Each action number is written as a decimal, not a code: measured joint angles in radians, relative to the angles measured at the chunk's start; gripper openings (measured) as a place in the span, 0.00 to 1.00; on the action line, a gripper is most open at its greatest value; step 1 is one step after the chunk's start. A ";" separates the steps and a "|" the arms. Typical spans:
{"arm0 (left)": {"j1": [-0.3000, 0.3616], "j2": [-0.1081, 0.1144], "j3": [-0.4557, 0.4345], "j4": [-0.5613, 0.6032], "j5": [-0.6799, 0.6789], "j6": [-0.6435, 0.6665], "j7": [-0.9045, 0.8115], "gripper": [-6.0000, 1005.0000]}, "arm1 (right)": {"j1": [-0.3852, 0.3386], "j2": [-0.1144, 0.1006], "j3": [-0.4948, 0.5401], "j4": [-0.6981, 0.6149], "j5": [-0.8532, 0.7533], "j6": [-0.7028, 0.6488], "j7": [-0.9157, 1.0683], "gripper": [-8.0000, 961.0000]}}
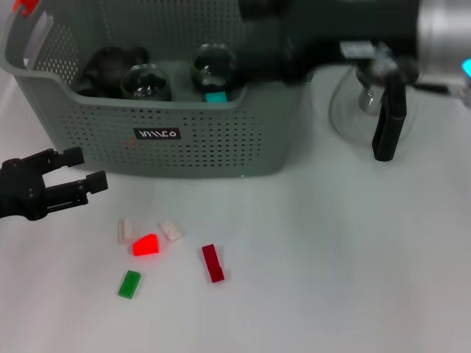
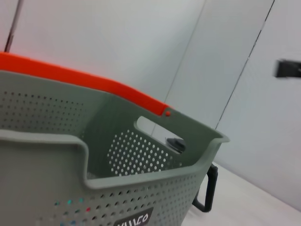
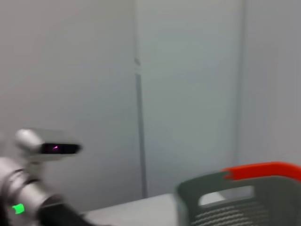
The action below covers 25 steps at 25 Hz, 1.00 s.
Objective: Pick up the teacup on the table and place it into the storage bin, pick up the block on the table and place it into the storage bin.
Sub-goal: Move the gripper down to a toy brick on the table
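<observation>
Blocks (image 1: 147, 245) lie scattered on the surface (image 1: 338, 265) before the bin (image 1: 221, 143), which already holds glass cups. Left claw (image 1: 79, 170) hovers open and empty, near them; right claw (image 1: 388, 121) hangs beside the bin, grip unclear. Next, I judge: descend onto a block.

a clear glass pitcher (image 1: 366, 103) with a black handle stands on the white bench (image 1: 338, 250), near its far right.

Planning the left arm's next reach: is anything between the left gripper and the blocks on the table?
Nothing visible. The left gripper, open, hangs in front of the storage bin; the red block and its neighbours lie on bare table beyond it, with only open surface between.
</observation>
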 joint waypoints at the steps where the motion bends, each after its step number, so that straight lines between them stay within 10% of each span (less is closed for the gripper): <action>1: -0.001 0.002 0.004 -0.002 0.002 -0.001 -0.007 0.86 | -0.033 0.000 0.003 0.000 0.031 -0.023 -0.035 0.98; 9: 0.004 0.002 0.099 -0.139 0.050 -0.006 -0.069 0.86 | -0.161 -0.001 0.065 0.019 0.085 -0.194 -0.106 0.98; 25: -0.104 -0.030 0.328 -0.386 0.391 -0.029 -0.227 0.86 | -0.123 0.001 0.097 0.091 0.096 -0.223 -0.011 0.98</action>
